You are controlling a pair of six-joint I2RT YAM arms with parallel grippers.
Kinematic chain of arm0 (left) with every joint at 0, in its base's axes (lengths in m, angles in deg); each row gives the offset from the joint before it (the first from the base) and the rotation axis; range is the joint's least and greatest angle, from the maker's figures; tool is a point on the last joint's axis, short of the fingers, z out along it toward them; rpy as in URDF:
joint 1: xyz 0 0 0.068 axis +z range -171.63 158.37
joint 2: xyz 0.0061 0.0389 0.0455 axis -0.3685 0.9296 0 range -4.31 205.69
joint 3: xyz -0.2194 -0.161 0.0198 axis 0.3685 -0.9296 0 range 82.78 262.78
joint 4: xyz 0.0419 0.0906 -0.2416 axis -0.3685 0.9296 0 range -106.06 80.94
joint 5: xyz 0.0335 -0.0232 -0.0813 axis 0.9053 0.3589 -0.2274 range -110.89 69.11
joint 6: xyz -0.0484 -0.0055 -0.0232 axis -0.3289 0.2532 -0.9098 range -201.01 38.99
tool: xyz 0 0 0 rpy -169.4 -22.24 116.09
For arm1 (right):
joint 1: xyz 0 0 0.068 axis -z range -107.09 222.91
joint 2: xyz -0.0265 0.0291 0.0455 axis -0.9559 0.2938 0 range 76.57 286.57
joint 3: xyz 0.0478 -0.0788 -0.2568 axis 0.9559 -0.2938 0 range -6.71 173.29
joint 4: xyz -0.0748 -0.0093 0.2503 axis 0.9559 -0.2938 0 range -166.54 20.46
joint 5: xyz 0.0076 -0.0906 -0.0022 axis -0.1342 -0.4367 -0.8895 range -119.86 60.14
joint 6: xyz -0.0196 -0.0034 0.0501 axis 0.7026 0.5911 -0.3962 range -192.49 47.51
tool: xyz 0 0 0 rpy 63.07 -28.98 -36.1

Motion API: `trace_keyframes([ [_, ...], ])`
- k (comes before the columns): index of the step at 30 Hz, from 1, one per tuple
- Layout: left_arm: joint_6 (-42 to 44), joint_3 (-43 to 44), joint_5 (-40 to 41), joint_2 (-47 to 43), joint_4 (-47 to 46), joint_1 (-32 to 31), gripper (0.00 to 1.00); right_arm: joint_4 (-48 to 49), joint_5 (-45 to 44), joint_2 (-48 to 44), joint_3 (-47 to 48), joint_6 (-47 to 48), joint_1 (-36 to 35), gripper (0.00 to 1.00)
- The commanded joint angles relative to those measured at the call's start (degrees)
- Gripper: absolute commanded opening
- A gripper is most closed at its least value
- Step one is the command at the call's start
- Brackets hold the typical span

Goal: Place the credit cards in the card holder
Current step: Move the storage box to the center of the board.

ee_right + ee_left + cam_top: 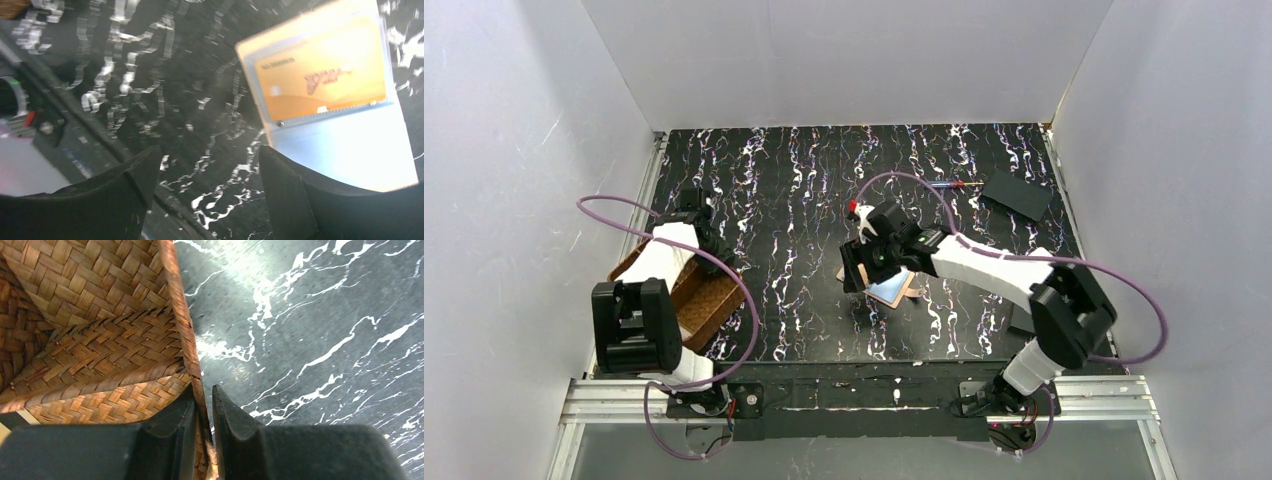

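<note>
The card holder (892, 291) lies open on the black marbled table, under my right gripper (861, 272). In the right wrist view, the card holder (345, 150) shows a pale, glare-washed panel. A gold credit card (320, 75) sits in its stitched pocket. My right gripper (209, 152) hangs open just left of it, with only bare table between the fingers. Tan edges (911, 293) stick out beside the holder; I cannot tell whether they are cards. My left gripper (720, 262) is at the brown woven tray (709, 305). In the left wrist view, my left gripper (204, 390) is pinched on the tray's rim (186, 340).
A black flat plate (1016, 193) lies at the back right, with a thin pen (949, 185) to its left. The woven tray stands against the left wall, partly under my left arm. White walls close in the table on three sides.
</note>
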Motion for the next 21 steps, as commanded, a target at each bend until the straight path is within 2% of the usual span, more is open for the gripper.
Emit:
trace_keyframes([
  [1, 2.2, 4.6, -2.7, 2.0, -0.9, 0.1, 0.14, -0.4, -7.4, 5.6, -1.6, -4.1, 0.4, 0.81],
  [9, 4.8, 11.2, -5.1, 8.5, -1.1, 0.0, 0.12, 6.6, -13.8, 10.2, -2.9, -5.9, 3.9, 0.81],
  [21, 7.4, 18.3, -12.7, 18.1, -2.6, -0.2, 0.09, 7.5, -22.3, 19.4, 3.3, 2.1, 8.7, 0.8],
])
